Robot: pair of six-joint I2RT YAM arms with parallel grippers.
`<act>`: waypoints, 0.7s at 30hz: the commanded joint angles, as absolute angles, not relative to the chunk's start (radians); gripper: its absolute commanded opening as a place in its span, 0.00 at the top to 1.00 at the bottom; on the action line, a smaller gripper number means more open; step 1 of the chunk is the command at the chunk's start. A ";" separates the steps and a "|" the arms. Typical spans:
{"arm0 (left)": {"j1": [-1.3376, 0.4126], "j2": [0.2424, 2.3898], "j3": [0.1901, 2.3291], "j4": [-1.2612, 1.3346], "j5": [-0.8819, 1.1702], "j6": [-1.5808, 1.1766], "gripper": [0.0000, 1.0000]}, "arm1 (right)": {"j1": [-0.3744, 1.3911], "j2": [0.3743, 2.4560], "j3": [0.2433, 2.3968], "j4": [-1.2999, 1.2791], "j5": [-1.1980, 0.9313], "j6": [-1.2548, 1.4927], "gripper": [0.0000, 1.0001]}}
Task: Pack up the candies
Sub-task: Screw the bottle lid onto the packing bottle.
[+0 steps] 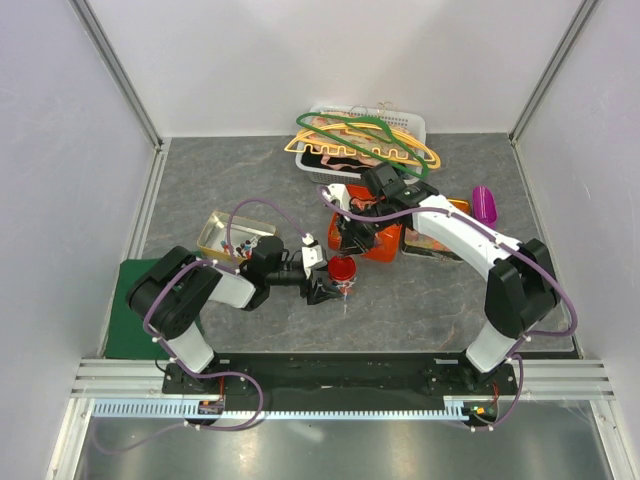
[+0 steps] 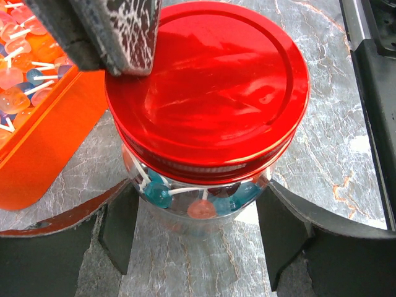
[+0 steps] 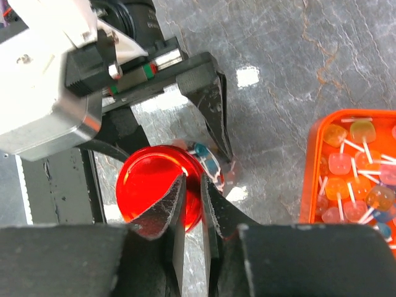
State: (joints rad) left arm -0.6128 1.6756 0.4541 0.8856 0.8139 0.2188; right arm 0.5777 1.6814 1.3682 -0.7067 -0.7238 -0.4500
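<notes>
Jaws on the left gripper (image 2: 201,241) are spread around a glass jar (image 2: 204,204), one on each side of its lower body. They appear to press against the glass and hold it. The jar stands upright on the grey counter (image 3: 297,62), its long axis vertical, with a red lid (image 2: 210,86) on top. Small blue and pink candies (image 2: 158,195) on white sticks show through the glass below the lid.

Jaws on the right gripper (image 3: 195,185) are drawn almost together with nothing visible between them. They point down over one edge of the lid, and it is unclear whether they touch it.

More candies (image 3: 352,173) lie in an open orange tray (image 3: 312,179) just beside the jar. In the overhead view the tray sits beyond the jar and to its right, under the right arm, so that arm is the nearer one.

With the lid in place, the jar's mouth directly under the right jaws is covered. Packing looks either nearly done, or the lid must come off before more candies go in.
</notes>
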 commanded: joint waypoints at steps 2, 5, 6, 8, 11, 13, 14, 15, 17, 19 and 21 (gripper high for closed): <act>-0.614 1.684 0.480 0.893 0.799 0.238 0.29 | 0.569 1.618 1.318 -0.767 -0.724 -0.480 0.81; -0.614 1.686 0.482 0.891 0.795 0.236 0.29 | 0.568 1.589 1.296 -0.776 -0.706 -0.486 0.82; -0.614 1.686 0.482 0.891 0.795 0.236 0.29 | 0.569 1.571 1.292 -0.775 -0.703 -0.485 0.82; -0.614 1.686 0.482 0.890 0.793 0.238 0.29 | 0.566 1.546 1.276 -0.776 -0.703 -0.482 0.82; -0.614 1.687 0.483 0.890 0.792 0.236 0.29 | 0.568 1.525 1.264 -0.788 -0.710 -0.482 0.82; -0.614 1.687 0.483 0.887 0.792 0.236 0.29 | 0.566 1.517 1.253 -0.798 -0.713 -0.483 0.82; -0.614 1.687 0.483 0.887 0.792 0.236 0.29 | 0.566 1.516 1.247 -0.799 -0.713 -0.486 0.82; -0.614 1.687 0.483 0.888 0.790 0.238 0.29 | 0.566 1.516 1.236 -0.804 -0.715 -0.489 0.82; -0.614 1.687 0.485 0.884 0.790 0.236 0.29 | 0.566 1.517 1.229 -0.819 -0.724 -0.502 0.83; -0.614 1.689 0.485 0.884 0.790 0.238 0.29 | 0.566 1.516 1.218 -0.831 -0.738 -0.505 0.83; -0.612 1.687 0.486 0.884 0.790 0.236 0.29 | 0.568 1.499 1.212 -0.839 -0.739 -0.509 0.83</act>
State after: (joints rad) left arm -0.6128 1.6756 0.4603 0.8761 0.8131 0.2188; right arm 0.5606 1.5341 1.2343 -0.7971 -0.6884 -0.4839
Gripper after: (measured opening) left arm 0.763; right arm 0.174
